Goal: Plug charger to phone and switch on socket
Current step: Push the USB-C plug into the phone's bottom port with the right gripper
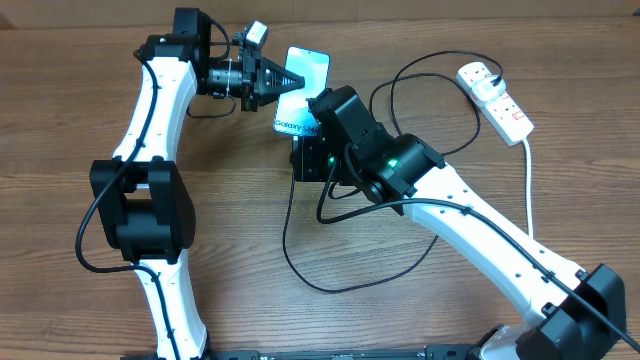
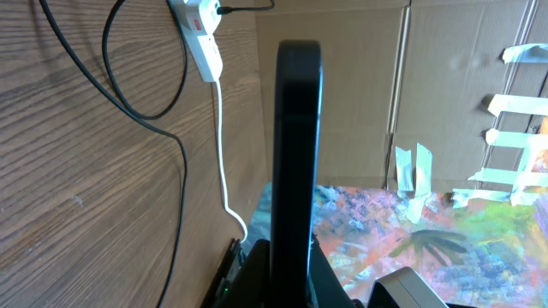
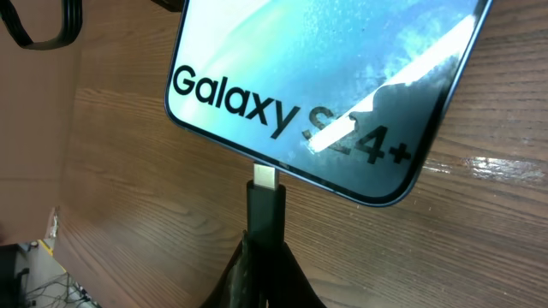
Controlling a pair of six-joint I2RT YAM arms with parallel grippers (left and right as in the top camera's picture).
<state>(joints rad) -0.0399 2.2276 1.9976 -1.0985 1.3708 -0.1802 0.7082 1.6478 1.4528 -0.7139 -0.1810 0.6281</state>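
Observation:
The phone point(image 1: 306, 78) has a light blue screen with "Galaxy" text and is held above the table at the back centre. My left gripper point(image 1: 283, 80) is shut on its front and back faces, at one side; in the left wrist view the phone point(image 2: 296, 145) shows edge-on between the fingers point(image 2: 291, 278). My right gripper point(image 3: 267, 261) is shut on the charger's black connector point(image 3: 266, 210), whose metal tip touches the phone's bottom edge point(image 3: 317, 94). The black cable point(image 1: 300, 250) loops over the table to the white socket point(image 1: 497, 98) at the back right, which also shows in the left wrist view point(image 2: 199, 34).
The socket's thick white lead point(image 1: 527, 190) runs down the right side of the table. The right arm point(image 1: 480, 235) crosses the table's right half, over the cable loops. A cardboard wall point(image 2: 360, 94) and a colourful painted sheet point(image 2: 411, 239) lie beyond the table.

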